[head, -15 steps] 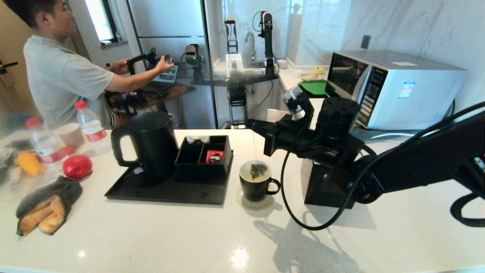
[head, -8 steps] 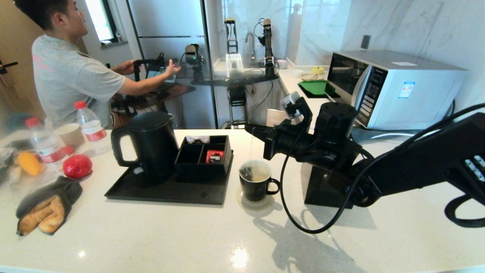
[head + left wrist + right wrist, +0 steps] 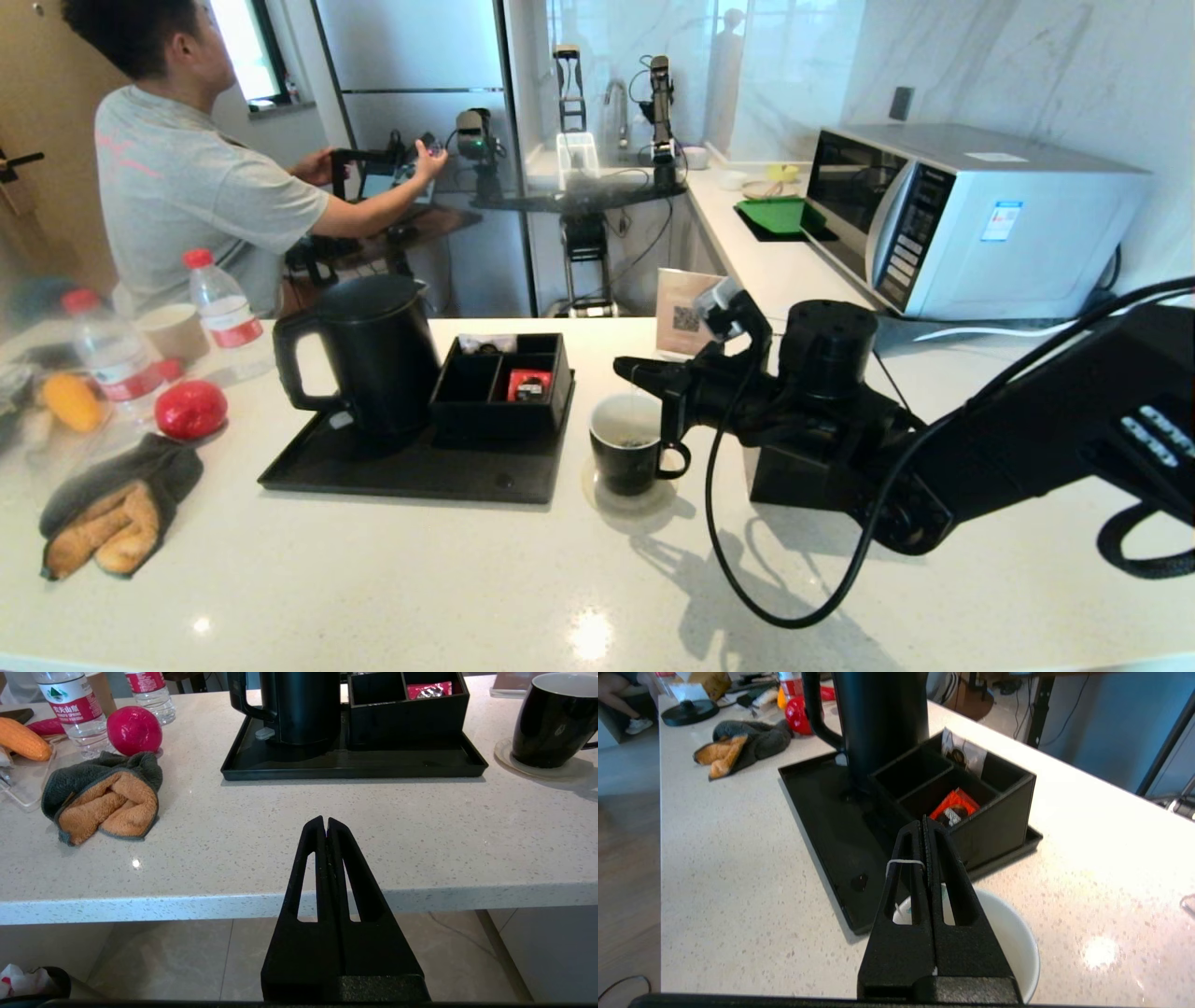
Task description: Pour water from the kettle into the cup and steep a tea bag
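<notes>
Now that the right pincer point(image 3: 637, 371) has dropped low over the cup point(image 3: 628, 455), pinched shut on the string, the tea bag point(image 3: 635, 441) has sunk into the water: steeping proper. Beside the cup, the kettle point(image 3: 369, 357) and organiser box point(image 3: 499, 387) crowd that side. The left pincer point(image 3: 325, 826) idles closed off the surface's point(image 3: 467, 579) edge.

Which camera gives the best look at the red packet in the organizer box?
The right wrist view: the red packet sits close, seen from above in its compartment. The head view shows it small; the left wrist view shows only its top edge.
</notes>
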